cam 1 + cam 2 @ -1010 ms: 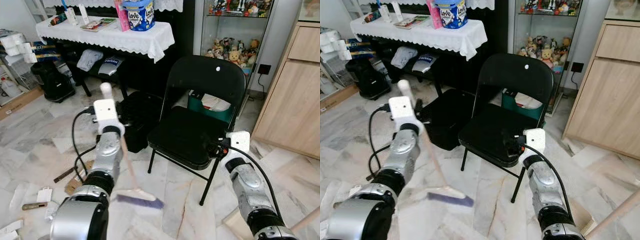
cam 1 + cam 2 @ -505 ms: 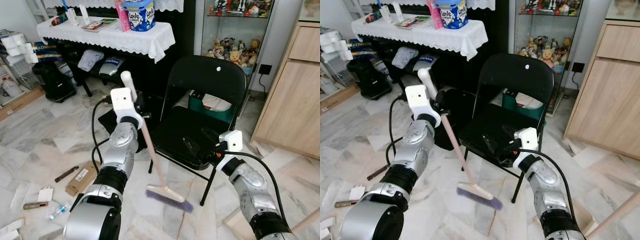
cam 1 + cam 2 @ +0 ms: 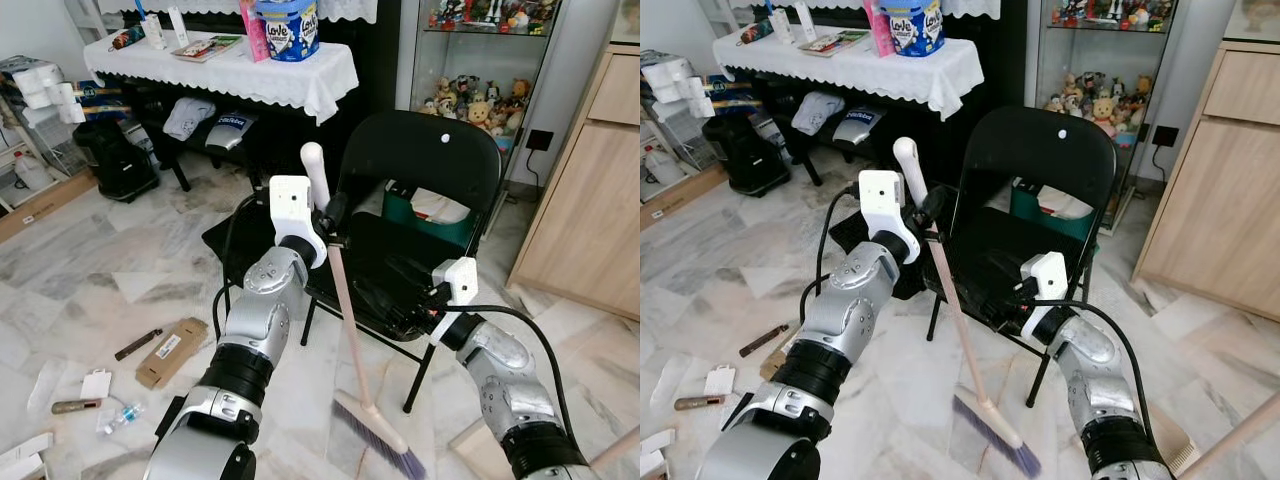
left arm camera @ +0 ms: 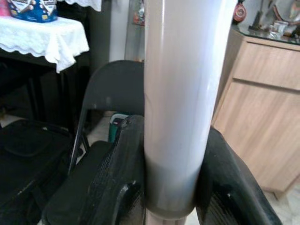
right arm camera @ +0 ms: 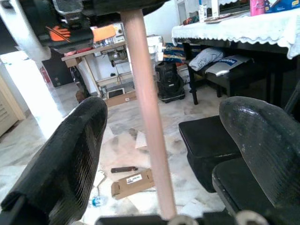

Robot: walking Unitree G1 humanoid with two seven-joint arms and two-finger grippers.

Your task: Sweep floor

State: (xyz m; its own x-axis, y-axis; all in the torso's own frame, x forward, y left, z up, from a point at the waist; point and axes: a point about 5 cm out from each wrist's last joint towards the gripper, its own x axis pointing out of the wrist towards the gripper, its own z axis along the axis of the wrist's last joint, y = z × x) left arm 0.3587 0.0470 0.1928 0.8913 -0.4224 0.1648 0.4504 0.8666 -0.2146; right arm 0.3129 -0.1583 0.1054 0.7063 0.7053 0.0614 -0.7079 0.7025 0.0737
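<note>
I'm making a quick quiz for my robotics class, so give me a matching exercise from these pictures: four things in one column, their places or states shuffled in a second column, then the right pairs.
Things:
1. pink-handled broom with purple bristles
2. black metal folding chair
3. flat brown cardboard box
4. blue tissue pack

Places or states:
A. on the table with the white lace cloth
B. lying on the marble floor to the robot's left
C. clamped near its top in the left gripper
D. standing straight ahead, its seat just beyond the open right gripper

Pairs: 1-C, 2-D, 3-B, 4-A
</note>
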